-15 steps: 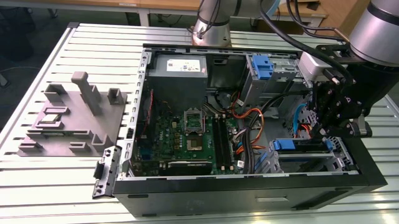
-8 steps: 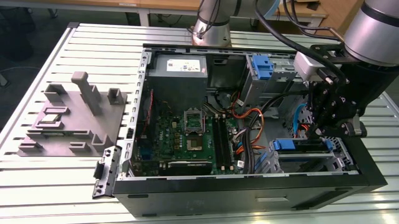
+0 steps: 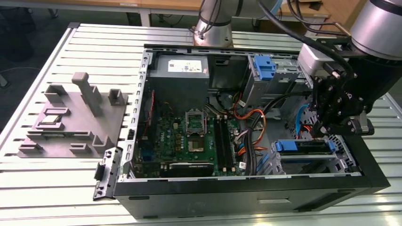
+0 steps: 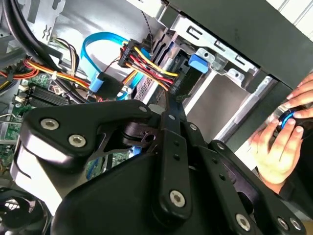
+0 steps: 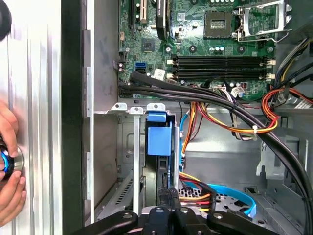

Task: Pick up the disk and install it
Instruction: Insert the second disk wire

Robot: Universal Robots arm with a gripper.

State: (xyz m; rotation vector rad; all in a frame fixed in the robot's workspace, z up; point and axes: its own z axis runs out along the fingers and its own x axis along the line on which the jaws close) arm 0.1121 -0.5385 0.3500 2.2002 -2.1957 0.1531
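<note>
Gripper (image 3: pixel 328 134): fingers closed, the disk (image 3: pixel 306 147) in its bay just below.
Risk: cables (image 5: pixel 230 110) beside could snag; hand (image 5: pixel 9 161) close by.

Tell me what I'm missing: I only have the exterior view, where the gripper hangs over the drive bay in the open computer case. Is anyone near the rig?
Observer: Yes. In both wrist views a person's hand is on a blue-lit round knob, just outside the case wall.
Operator: What is straight ahead of the gripper?
Observer: In the first wrist view the gripper lines up with a blue latch piece standing in the metal bay.
Operator: Any cables close by?
Observer: In the second wrist view a bundle of red, yellow and black wires runs just beyond the gripper, and a blue flat cable loops beside it.
</note>
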